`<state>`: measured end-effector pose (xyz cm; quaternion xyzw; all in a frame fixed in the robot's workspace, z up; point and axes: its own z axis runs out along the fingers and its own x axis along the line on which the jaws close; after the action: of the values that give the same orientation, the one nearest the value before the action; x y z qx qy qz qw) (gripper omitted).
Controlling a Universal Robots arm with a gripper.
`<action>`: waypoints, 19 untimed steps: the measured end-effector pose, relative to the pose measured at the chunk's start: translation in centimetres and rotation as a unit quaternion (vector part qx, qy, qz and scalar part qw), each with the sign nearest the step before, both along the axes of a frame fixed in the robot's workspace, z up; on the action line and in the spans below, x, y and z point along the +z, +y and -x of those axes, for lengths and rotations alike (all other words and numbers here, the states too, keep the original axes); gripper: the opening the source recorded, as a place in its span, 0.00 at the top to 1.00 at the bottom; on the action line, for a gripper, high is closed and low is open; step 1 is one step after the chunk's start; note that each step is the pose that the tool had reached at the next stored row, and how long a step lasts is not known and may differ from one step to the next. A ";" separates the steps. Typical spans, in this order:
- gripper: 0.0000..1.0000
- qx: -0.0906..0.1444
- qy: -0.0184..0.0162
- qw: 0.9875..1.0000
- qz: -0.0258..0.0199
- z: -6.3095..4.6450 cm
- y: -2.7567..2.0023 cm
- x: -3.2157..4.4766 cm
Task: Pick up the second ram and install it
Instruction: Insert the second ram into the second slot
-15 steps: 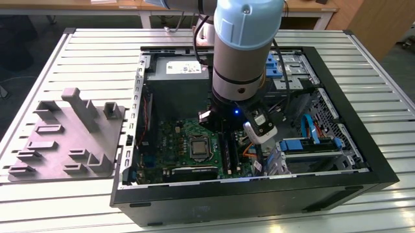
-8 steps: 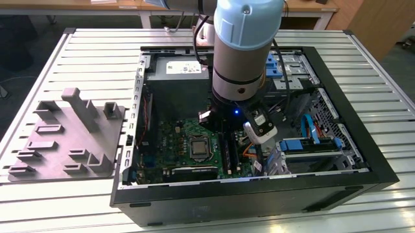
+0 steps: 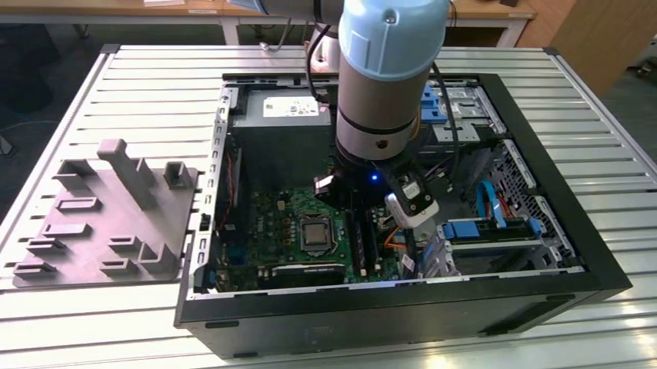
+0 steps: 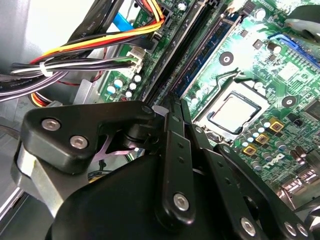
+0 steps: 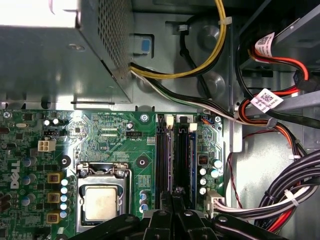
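Arm stands nearly upright at the upper centre of the exterior view. Its pale blue and silver wrist reaches straight down into the open computer case, which lies flat on the slatted table. The wrist ends low over the green motherboard, near the middle of the case.

In the second wrist view the gripper points down at the bank of long black memory slots. Its fingers are drawn together with no gap showing between them. The second ram — a dark stick with a blue-green edge — stands on its edge in that bank, in line with the fingertips and just beyond them. Whether the tips press on it cannot be told.

The processor socket sits just beside the slots, and a bundle of yellow, red and black cables runs along their other side. At the left of the exterior view a grey fixture block rests on the table — well apart from the case.
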<state>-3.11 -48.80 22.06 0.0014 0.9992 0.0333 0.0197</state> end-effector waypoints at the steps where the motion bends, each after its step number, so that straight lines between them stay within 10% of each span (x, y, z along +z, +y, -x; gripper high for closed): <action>1: 0.88 0.000 0.000 1.000 0.000 0.0 0.00 0.00; 19: 0.88 0.000 0.000 1.000 -0.002 0.0 -0.01 -0.13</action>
<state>-3.11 -48.82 21.94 0.0014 0.9992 0.0354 0.0197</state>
